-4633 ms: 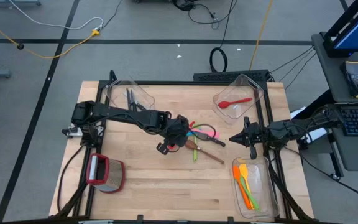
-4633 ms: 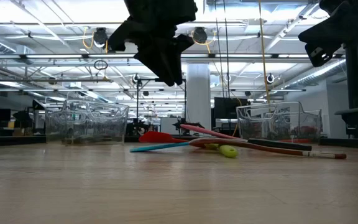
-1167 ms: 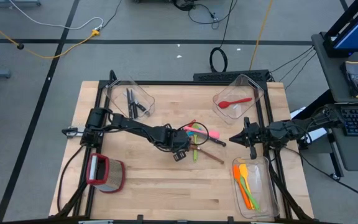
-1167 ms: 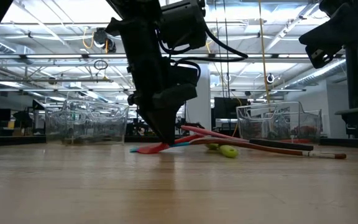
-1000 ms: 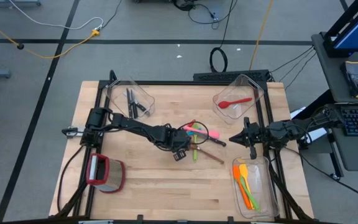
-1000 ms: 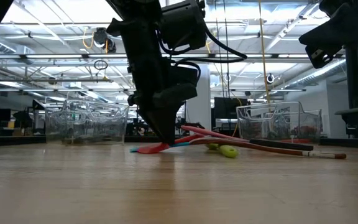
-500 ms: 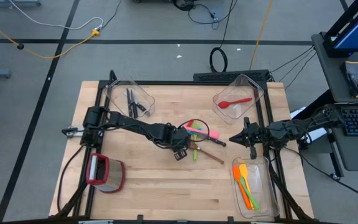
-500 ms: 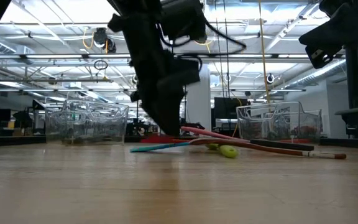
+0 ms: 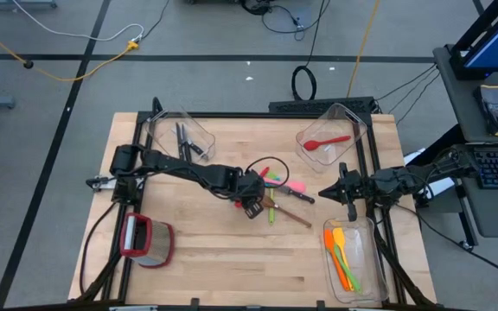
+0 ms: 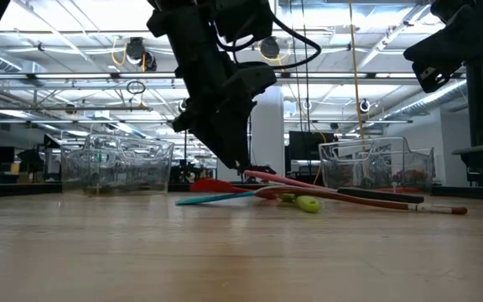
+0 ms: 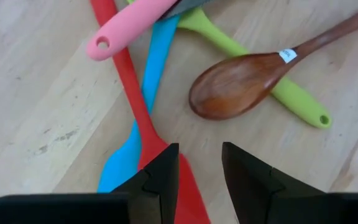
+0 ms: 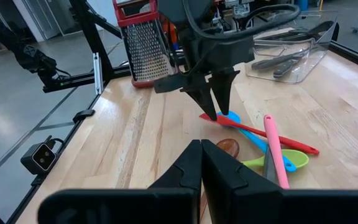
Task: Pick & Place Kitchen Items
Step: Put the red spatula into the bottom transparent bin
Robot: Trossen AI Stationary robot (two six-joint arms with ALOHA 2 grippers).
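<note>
A: Left gripper (image 9: 251,207)?
B: Mid-worktop (image 9: 197,250), low over the utensil pile; jaws spread a little, nothing between them. Red spatula (image 11: 143,124) blade sits just under one finger (image 11: 160,183)

A: The pile?
B: Red spatula crossing a blue spatula (image 11: 138,140), pink handle (image 11: 129,28) over both, green spoon (image 11: 272,84) under a wooden spoon (image 11: 241,87). All lying flat, at 3 o'clock of the gripper in the high view

A: Right gripper (image 9: 322,193)?
B: Waiting at the worktop's 3 o'clock edge, jaws pressed together, empty

A: Bins?
B: Knives (image 9: 182,138) in the 11 o'clock bin (image 9: 158,130), one red spoon (image 9: 325,141) at 1 o'clock, orange and green utensils (image 9: 342,255) at 5 o'clock. Grater (image 9: 145,240) at 7 o'clock
</note>
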